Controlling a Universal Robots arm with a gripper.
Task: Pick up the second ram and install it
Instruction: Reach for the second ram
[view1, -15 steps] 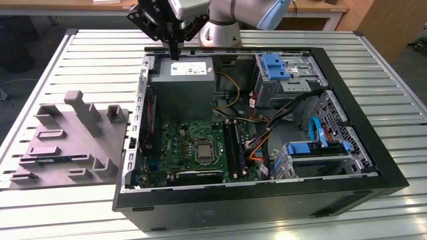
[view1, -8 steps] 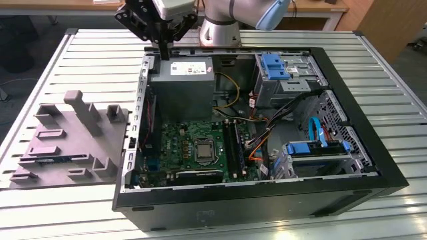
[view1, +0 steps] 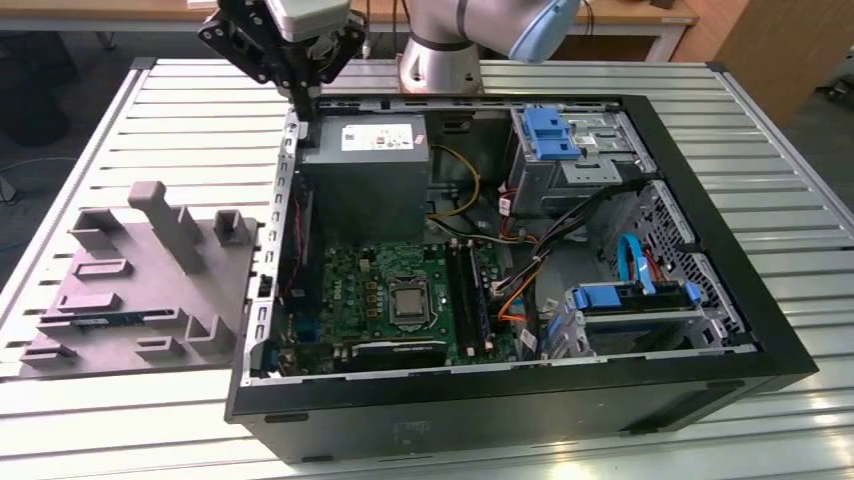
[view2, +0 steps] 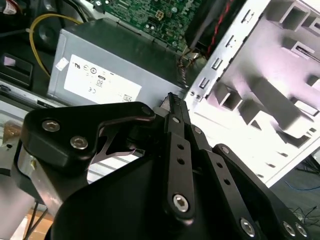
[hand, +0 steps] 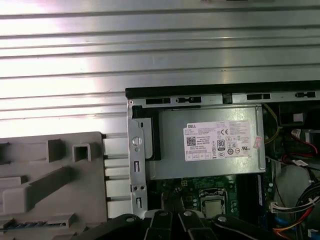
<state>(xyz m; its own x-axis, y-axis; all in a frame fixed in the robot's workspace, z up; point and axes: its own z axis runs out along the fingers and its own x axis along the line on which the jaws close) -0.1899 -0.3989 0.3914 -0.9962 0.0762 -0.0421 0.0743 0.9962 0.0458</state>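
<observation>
Claw (view1: 308, 106) is hanging above the open computer case (view1: 534, 405), over the corner beside the grey power supply (view1: 363, 185). In the second wrist view its fingers (view2: 176, 131) are lying closed, tip against tip, gripping nothing, and they are touching neither the case nor the power supply. The second ram (view1: 96, 321) is showing as a thin blue strip resting in a slot of the grey holder (view1: 154, 285), which is sitting on the slatted metal surface (view1: 174, 100) just beside the case, on the exterior view's left. It is lying well apart from the claw, and the green motherboard (view1: 367, 290) is lying inside the case.
</observation>
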